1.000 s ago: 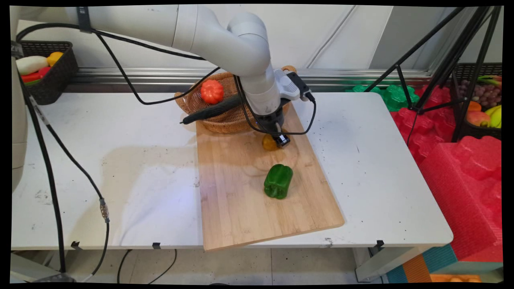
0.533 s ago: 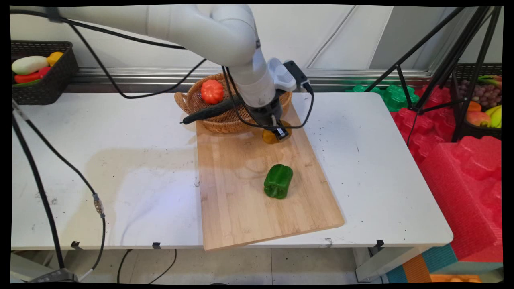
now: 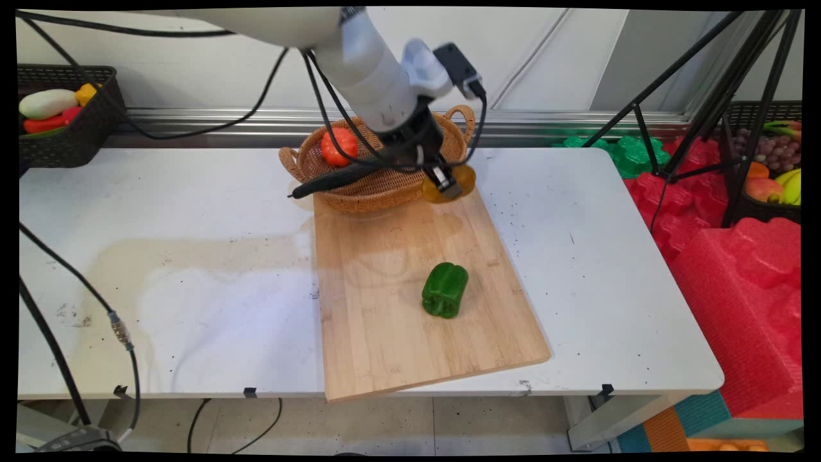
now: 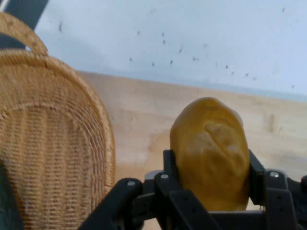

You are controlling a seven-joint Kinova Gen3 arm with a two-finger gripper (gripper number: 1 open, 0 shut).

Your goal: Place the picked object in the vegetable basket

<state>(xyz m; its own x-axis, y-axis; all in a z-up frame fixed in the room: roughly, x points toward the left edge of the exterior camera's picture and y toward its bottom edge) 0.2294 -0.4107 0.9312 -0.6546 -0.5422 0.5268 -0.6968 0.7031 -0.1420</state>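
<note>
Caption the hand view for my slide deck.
Gripper clamps a yellow potato above the wooden board, beside the wicker basket.

Yellow-brown potato (image 4: 211, 153), black end effector (image 4: 211, 184), tan woven basket (image 3: 378, 186), orange pumpkin (image 3: 338, 146), green pepper (image 3: 444, 289), white speckled desk (image 3: 192, 212).

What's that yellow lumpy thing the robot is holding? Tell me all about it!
It looks like a potato: yellow-brown, oval, lumpy, with a dull, dented skin. The gripper is shut on it, one black finger on each side. It hangs in the air above the far end of the wooden board, right beside the wicker basket.
</note>
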